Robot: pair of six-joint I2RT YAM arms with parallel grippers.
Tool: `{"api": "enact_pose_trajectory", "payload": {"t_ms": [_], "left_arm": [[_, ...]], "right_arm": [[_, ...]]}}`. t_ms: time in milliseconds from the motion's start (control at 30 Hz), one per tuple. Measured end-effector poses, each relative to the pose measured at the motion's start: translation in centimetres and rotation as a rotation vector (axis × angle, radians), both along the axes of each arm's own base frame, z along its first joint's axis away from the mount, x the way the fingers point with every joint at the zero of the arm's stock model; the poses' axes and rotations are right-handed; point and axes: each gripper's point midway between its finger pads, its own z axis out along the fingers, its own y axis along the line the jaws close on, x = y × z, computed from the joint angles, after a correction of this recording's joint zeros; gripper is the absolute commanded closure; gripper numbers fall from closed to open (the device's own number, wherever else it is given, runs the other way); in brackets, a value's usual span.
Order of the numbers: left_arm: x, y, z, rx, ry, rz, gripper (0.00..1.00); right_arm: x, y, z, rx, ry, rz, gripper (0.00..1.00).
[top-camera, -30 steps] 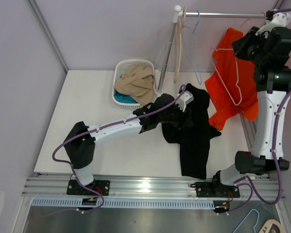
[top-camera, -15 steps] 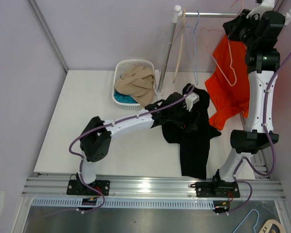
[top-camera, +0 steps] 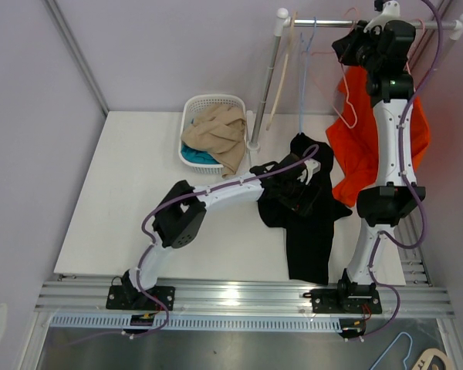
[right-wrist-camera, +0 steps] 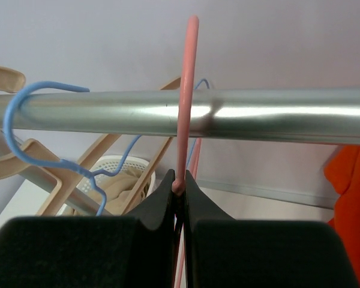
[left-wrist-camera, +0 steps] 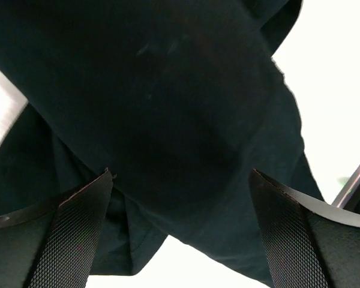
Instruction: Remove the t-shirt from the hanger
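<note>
T-shirt (top-camera: 312,231), black, lies rumpled on the table (top-camera: 139,200), off the pink hanger (right-wrist-camera: 189,90). The left gripper (left-wrist-camera: 180,174) hangs close over the cloth, fingers spread wide with nothing gripped. The right gripper (right-wrist-camera: 179,183), up at the rail (right-wrist-camera: 276,117), pinches the hanger's wire tight where it crosses the bar, beside an orange garment (top-camera: 363,146)

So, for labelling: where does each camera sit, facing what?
Top external: above, behind the bases, looking down on the table; left arm, right arm show.
Left wrist: on the left arm, facing the black t-shirt; open fingers show.
Right wrist: facing the rail; fingers shut on the pink hanger.
Shared: top and left wrist see the t-shirt.
</note>
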Motion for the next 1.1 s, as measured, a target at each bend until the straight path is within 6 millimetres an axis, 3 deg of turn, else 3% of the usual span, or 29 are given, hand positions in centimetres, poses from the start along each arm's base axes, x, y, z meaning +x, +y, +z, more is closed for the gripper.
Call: {"api": "enact_pose_trajectory", "payload": {"t_ms": [133,300,400,433,467,533,733,833,867,967,1100], "left_arm": [[0.1,0.3,-1.2,0.030,0.040,0.012,0.00],[1.4,-1.2,-2.2,0.038,0.082,0.011,0.01],[1.1,-1.1,-3.4,0.058,0.114,0.007,0.00],[1.0,-1.0,-3.8,0.067,0.127,0.009,0.01],[0.9,-0.9,-4.2,0.074,0.138,0.007,0.00],[0.7,-0.9,-4.6,0.082,0.154,0.008,0.01],[0.8,-0.9,-4.1,0.105,0.170,0.011,0.12],[1.0,-0.8,-4.0,0.128,0.171,0.022,0.41],[0.9,-0.6,-4.1,0.140,0.172,0.026,0.64],[0.8,0.2,-4.5,0.180,0.177,0.038,0.99],[0.6,0.8,-4.8,0.208,0.184,0.047,0.99]], "right_arm": [[1.0,0.8,-1.1,0.002,0.012,0.011,1.00],[1.1,1.8,-1.4,0.002,0.015,0.029,1.00],[1.2,2.4,-2.0,0.001,0.015,0.038,1.00],[1.2,2.5,-2.4,-0.002,0.019,0.040,0.93],[1.3,2.6,-2.6,-0.003,0.016,0.042,0.71],[1.1,2.7,-3.1,-0.001,0.028,0.045,0.52],[1.2,3.0,-5.9,-0.006,0.100,0.056,0.41],[1.0,3.0,-7.4,-0.007,0.137,0.055,0.35],[0.7,3.0,-7.9,-0.007,0.150,0.056,0.32],[0.0,3.0,-8.3,-0.009,0.166,0.055,0.27],[-1.3,2.8,-6.7,-0.011,0.142,0.052,0.19]]}}
